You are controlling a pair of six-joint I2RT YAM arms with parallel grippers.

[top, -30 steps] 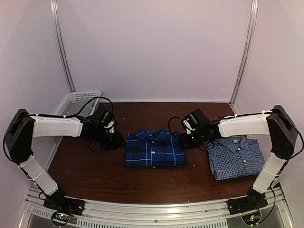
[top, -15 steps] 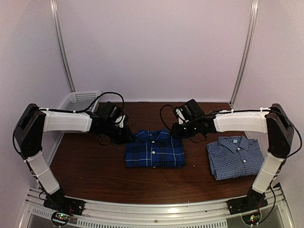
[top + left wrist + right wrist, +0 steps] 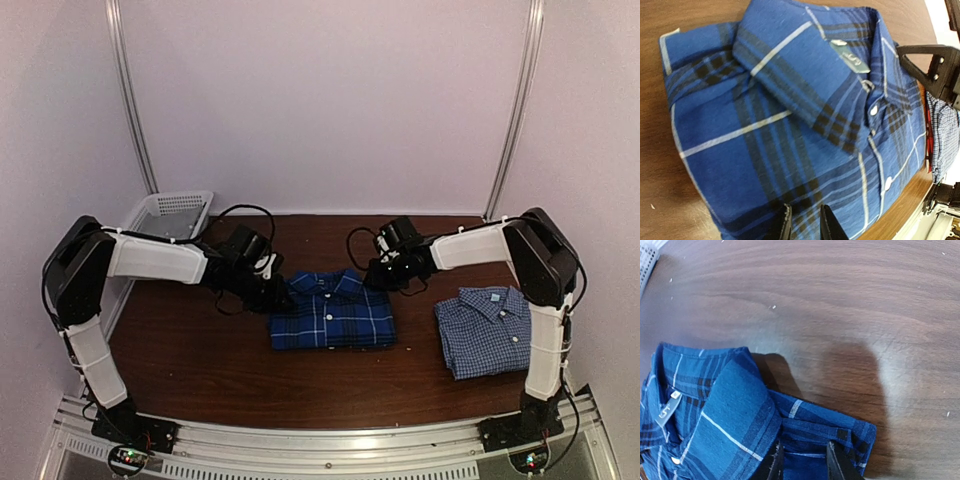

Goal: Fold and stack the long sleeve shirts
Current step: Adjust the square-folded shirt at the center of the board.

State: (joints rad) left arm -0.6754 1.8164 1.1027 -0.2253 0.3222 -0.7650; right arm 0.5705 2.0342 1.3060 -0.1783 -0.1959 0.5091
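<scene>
- My left gripper (image 3: 804,225) is narrowed on cloth at the left side of the plaid shirt (image 3: 332,318), near its collar end. My right gripper (image 3: 804,462) is at the right shoulder corner, its fingers still part open.
- The plaid shirt lies folded in the middle of the desk (image 3: 200,370), collar toward the far edge. The check shirt (image 3: 495,330) lies folded by the right edge, well apart from it.
- I may catch only the upper layers. Several layers sit stacked at the right corner, and if I bite just one or two, a lift would peel the fold open and leave the rest hanging.
- The two grips may not be equal. If one slips first, the shirt would swing from the other corner and come undone.
- Both grippers sit at the collar end. Lifted from there, the lower half would likely droop and drag on the desk, and the tucked sleeves could fall out.
- If I carry it toward the right edge, an uneven pace between my arms would stretch or slacken the cloth and skew the fold.
- On setting down, the trailing hem could catch the check shirt's collar and shove it. The plaid shirt could also land askew, partly over the desk's right edge.
- My arms would be crowded over there, so they could bump each other.
</scene>
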